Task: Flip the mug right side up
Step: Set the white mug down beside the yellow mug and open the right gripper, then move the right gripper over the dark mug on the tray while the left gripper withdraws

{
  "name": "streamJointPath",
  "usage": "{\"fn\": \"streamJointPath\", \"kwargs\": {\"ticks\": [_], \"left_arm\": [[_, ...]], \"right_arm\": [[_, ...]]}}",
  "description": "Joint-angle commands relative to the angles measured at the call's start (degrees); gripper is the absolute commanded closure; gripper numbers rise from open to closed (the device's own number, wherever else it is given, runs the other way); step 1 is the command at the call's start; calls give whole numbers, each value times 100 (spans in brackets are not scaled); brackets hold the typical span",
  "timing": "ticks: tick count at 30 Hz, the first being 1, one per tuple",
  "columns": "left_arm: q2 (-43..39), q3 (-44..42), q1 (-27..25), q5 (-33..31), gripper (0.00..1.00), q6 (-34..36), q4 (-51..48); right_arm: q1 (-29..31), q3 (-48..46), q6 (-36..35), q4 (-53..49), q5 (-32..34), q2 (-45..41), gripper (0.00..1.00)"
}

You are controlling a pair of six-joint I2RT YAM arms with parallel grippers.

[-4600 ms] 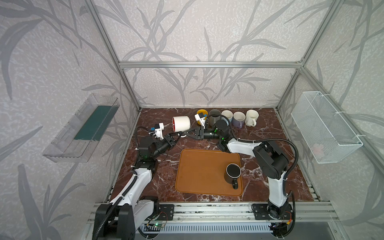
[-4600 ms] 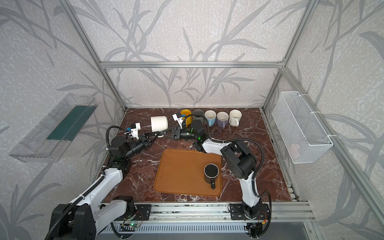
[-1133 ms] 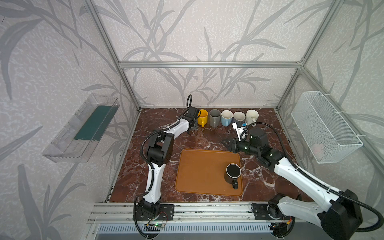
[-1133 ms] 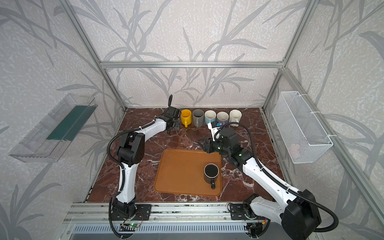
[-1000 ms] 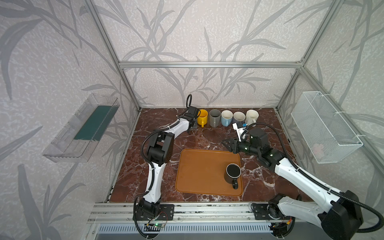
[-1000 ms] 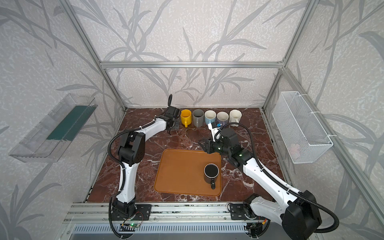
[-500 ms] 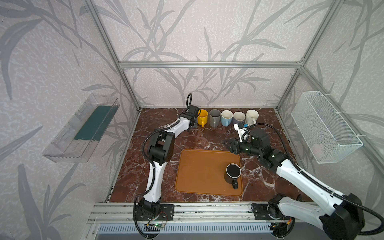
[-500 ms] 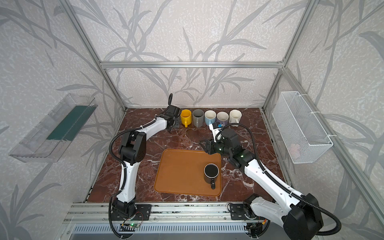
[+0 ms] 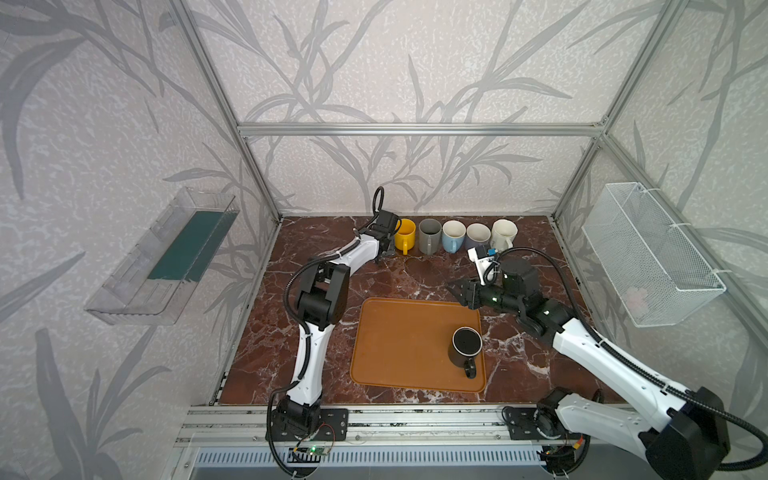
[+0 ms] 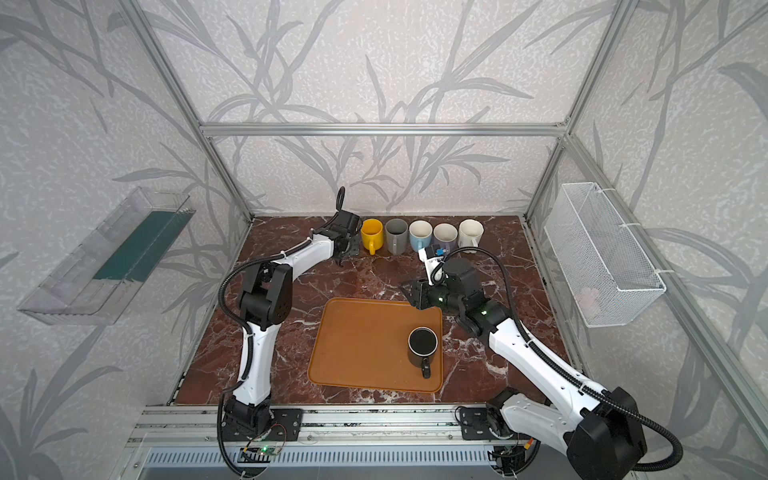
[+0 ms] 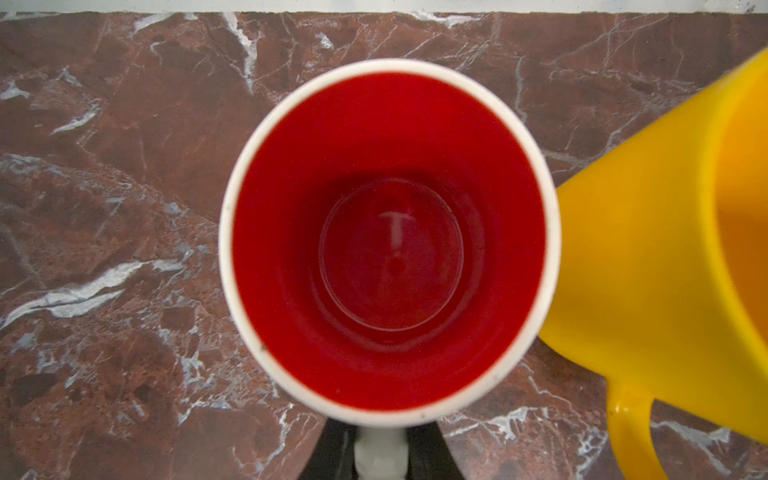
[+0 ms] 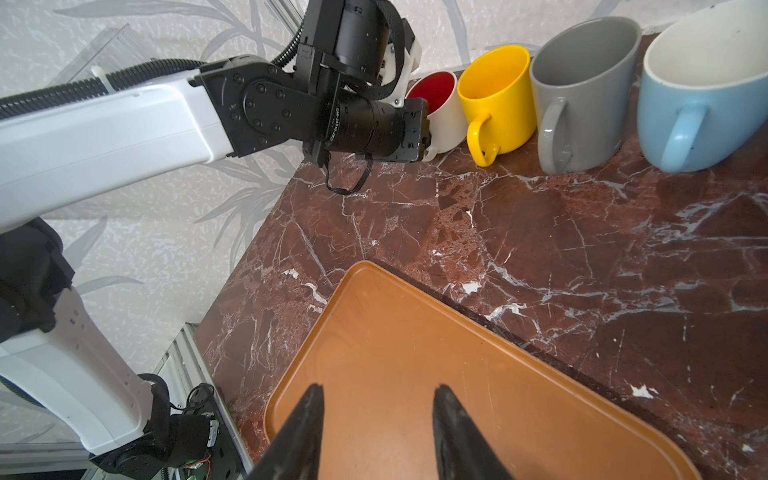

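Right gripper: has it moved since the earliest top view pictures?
Yes. The right gripper has drawn back to the right, from in front of the yellow mug to the far right corner of the orange tray.

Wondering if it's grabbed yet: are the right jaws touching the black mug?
Apart: both top views show bare tray between the right jaws and the black mug.

Bare marble desk [image 9: 419,274] runs between the orange tray [image 9: 395,353] and the mug row [image 9: 453,237] behind it, room for an end effector to pass. The mugs stand packed close, handles jutting toward the tray. Left of the tray, the left arm [image 9: 357,253] slants back to the red-lined mug [image 12: 436,99], left end effector [image 12: 428,145] closed on its handle. A black mug [image 9: 465,347] stands at the tray's right edge; the right end effector [image 12: 378,392] hangs parted over the far right corner.
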Motion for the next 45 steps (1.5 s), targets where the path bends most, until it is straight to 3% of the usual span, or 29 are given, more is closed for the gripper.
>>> {"fn": "streamJointPath", "kwargs": {"ticks": [1, 10, 15, 19, 25, 30, 38, 45], "left_arm": [[-47, 205, -17, -65, 77, -29, -34], [-152, 209, -17, -33, 54, 32, -123], [-557, -99, -17, -43, 40, 32, -16], [-1117, -557, -17, -84, 36, 89, 185], [-2100, -1514, -17, 77, 35, -23, 601], [-3032, -2486, -17, 353, 34, -195, 983], [-4181, -3554, -34, 600, 32, -400, 975], [-4813, -4188, -34, 624, 31, -609, 977]], "right_arm": [[-18, 4, -72, -32, 43, -102, 56], [-20, 80, -98, -95, 34, -62, 56], [-24, 348, -377, -908, 81, -95, 55], [-19, 619, -655, -2031, 429, -269, 54], [-12, 1096, -686, -3919, 1536, -455, 53], [129, 1094, -433, -4803, 1605, -648, 52], [1326, 776, 613, -5835, 2288, -722, 50], [2666, 191, 2035, -5552, 2469, -607, 49]]}}
